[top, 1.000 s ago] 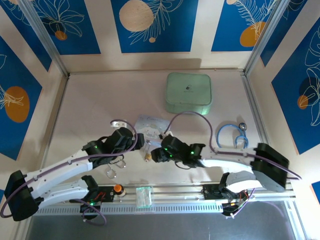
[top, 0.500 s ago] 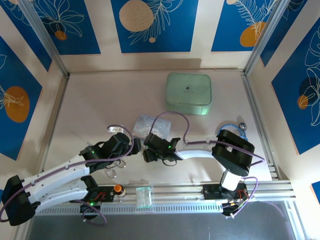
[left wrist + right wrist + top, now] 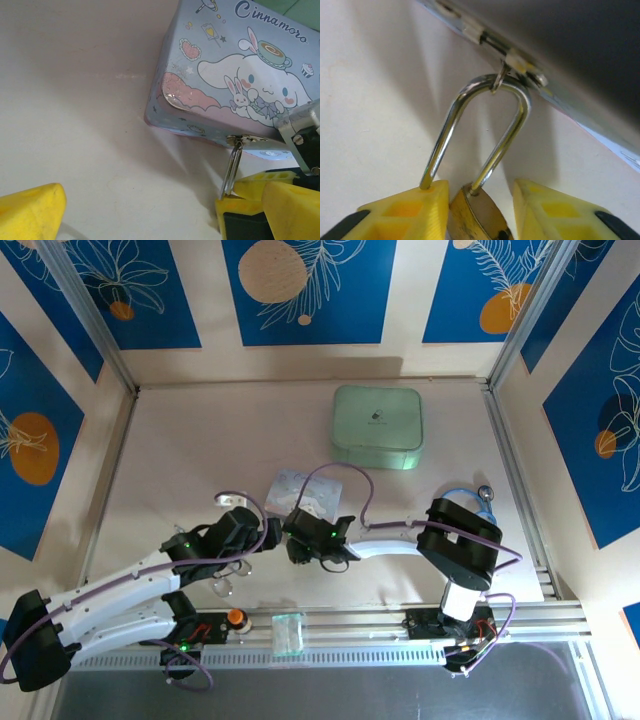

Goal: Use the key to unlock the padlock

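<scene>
Padlock (image 3: 476, 216) half out of your sight.
Right wrist: its brass body is running off the bottom edge. Left wrist: the right gripper (image 3: 241, 196) is covering that body, and the tin (image 3: 225, 75) is running past the right edge.

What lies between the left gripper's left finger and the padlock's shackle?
Bare table, seen in the left wrist view, separates that finger from the padlock, whose body the right gripper is closing on.

Both arms stretched inward toward each other; the left gripper (image 3: 165, 200) hung with fingers spread wide; the right gripper (image 3: 480, 192) was closing its fingers around the padlock (image 3: 475, 216).
</scene>
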